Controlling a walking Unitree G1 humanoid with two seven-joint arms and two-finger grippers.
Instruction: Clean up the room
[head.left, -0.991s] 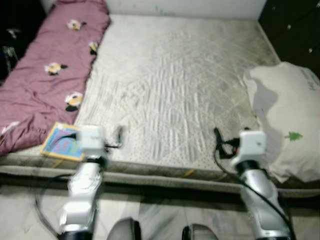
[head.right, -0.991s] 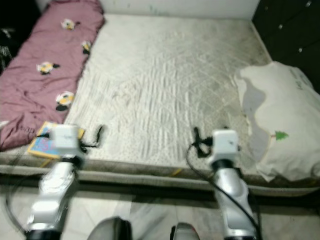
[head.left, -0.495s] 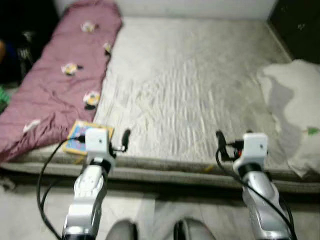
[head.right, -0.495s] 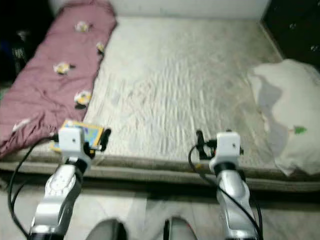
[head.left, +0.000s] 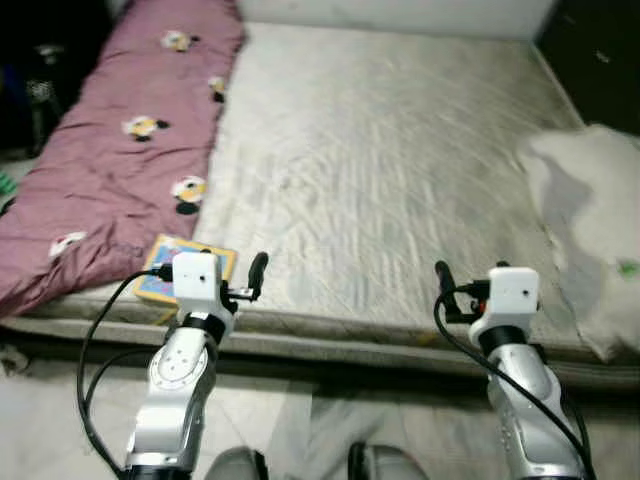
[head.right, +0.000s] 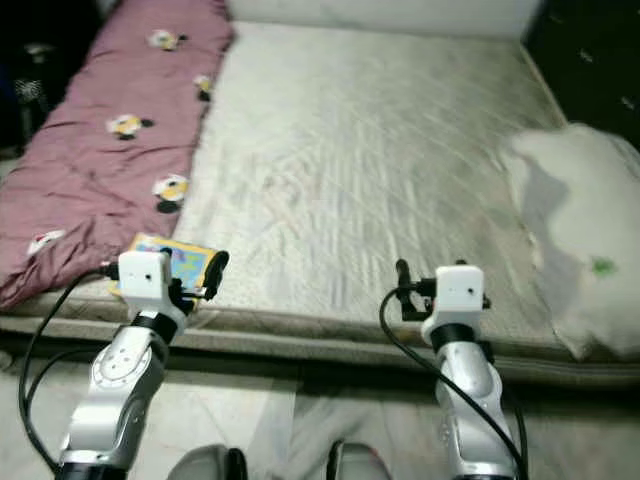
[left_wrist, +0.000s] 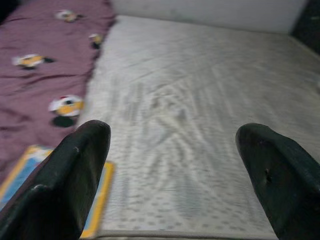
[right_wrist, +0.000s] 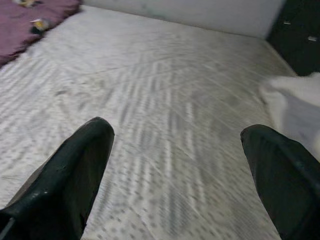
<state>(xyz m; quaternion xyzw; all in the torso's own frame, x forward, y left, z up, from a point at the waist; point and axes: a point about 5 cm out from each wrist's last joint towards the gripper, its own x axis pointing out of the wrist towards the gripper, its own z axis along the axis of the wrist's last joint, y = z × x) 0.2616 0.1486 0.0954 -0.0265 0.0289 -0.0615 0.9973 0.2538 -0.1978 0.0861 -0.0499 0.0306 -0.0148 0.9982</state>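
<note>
A yellow and blue book (head.left: 152, 280) lies flat on the front left corner of the mattress (head.left: 380, 170), beside a maroon blanket (head.left: 110, 170) printed with cartoon figures. My left gripper (head.left: 258, 270) hovers at the mattress's front edge, just right of the book, open and holding nothing. In the left wrist view, its fingers (left_wrist: 75, 170) stand wide apart with the book (left_wrist: 20, 167) off to one side. My right gripper (head.left: 441, 275) is also open and holds nothing. It hangs over the front edge further right, facing bare sheet (right_wrist: 170, 115).
A white pillow (head.left: 590, 230) lies on the mattress's right side. A dark cabinet (head.left: 600, 50) stands at the back right. Dark clutter sits on the floor left of the bed (head.left: 40, 90). Pale floor (head.left: 260, 400) runs along the bed's front edge.
The whole picture has shifted and sharpened as the camera moved. Both arms hold the same raised pose at the mattress edge, and the left gripper now sits nearer the book.
</note>
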